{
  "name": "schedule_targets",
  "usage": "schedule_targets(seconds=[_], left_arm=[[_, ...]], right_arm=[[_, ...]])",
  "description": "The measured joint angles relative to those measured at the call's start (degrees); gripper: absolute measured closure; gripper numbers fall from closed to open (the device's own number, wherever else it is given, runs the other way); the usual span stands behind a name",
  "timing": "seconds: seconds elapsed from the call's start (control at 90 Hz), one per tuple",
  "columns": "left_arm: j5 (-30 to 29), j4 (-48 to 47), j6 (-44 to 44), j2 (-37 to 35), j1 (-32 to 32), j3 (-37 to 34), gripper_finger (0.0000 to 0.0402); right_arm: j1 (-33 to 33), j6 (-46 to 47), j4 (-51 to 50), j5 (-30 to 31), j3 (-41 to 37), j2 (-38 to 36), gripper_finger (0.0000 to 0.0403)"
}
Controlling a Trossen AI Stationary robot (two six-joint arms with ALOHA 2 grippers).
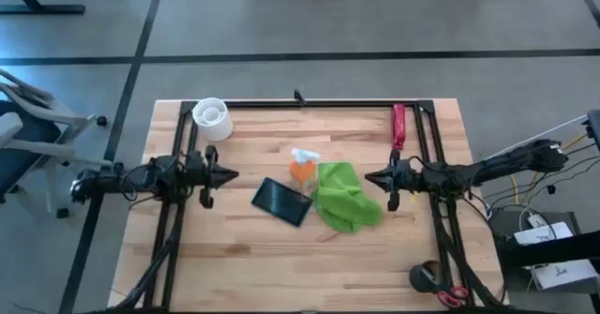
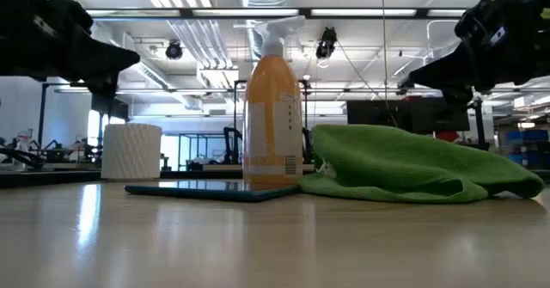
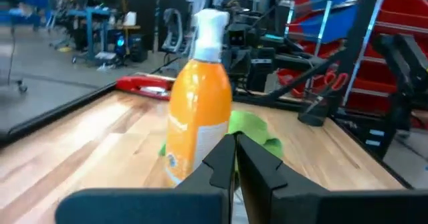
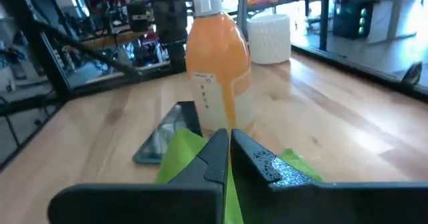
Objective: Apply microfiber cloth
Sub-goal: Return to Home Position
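Note:
The lime-green microfiber cloth (image 1: 346,197) lies crumpled on the table's middle, right of the black slab (image 1: 281,201) and the orange spray bottle (image 1: 302,166), which stands upright at the slab's far edge. In the low view the cloth (image 2: 412,163) sits beside the bottle (image 2: 273,116). My left gripper (image 1: 232,174) hovers shut left of the slab, pointing right. My right gripper (image 1: 368,177) hovers shut at the cloth's right side, pointing left, above the cloth (image 4: 194,157). Neither touches anything.
A white ribbed cup (image 1: 212,117) stands at the far left. A red tool (image 1: 398,125) lies at the far right by the black frame rail (image 1: 309,102). Bare wood lies along the near edge.

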Motion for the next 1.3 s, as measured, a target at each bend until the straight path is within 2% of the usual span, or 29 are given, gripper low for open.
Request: schedule_targets(seconds=[0.756, 1.3], left_arm=[[-0.1, 0.0, 1.4, 5.6, 0.0, 0.4, 0.0402], [-0.1, 0.1, 1.4, 9.5, 0.0, 0.5, 0.0402]], right_arm=[[0.0, 0.4, -0.3, 0.4, 0.0, -0.4, 0.0403], [0.0, 0.4, -1.5, 0.4, -0.1, -24.5, 0.0403]])
